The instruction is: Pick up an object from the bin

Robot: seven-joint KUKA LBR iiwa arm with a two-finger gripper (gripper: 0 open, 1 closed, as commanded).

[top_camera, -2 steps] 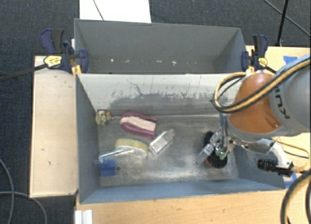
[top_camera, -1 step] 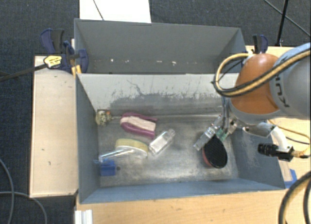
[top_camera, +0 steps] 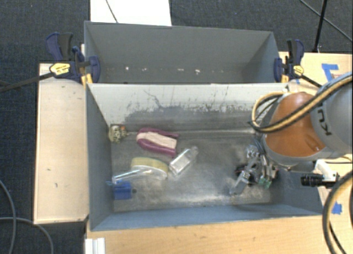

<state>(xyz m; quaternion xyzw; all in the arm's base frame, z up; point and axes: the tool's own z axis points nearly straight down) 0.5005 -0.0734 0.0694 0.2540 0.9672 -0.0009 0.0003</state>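
My gripper (top_camera: 244, 179) hangs low over the right part of the bin floor, under the orange cover, with no loose thing right beneath it. The nearest thing is a small clear plastic bottle (top_camera: 183, 160), lying tilted well to the gripper's left. Beside the bottle lies a pale yellow curved piece (top_camera: 149, 166), and above it a purple and pink soft thing (top_camera: 158, 140).
A blue block with a clear part (top_camera: 122, 189) lies in the bin's front left corner. A small yellowish knob-like thing (top_camera: 116, 133) sits by the left wall at the back. The arm reaches in from the right over the bin's right wall.
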